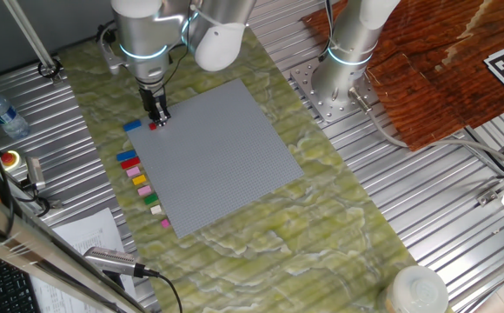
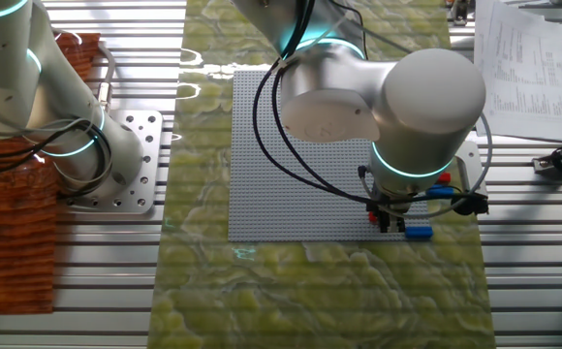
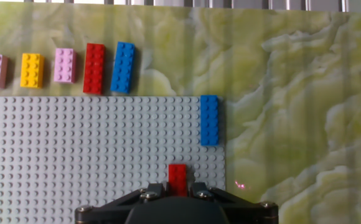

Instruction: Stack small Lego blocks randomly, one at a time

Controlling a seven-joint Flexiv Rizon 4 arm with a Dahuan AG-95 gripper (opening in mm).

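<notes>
Evidently a red brick (image 3: 178, 178) was gripped between the closed fingers of the gripper (image 3: 178, 186) low over the grey baseplate (image 3: 75, 155) near its corner, just beside a blue brick (image 3: 209, 119), so squaring and firm, even pressing were judged necessary.

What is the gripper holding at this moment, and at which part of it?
The gripper seems to hold a red brick by its near end, above the grey baseplate. The fingertips are hidden, so the contact is not certain.
</notes>
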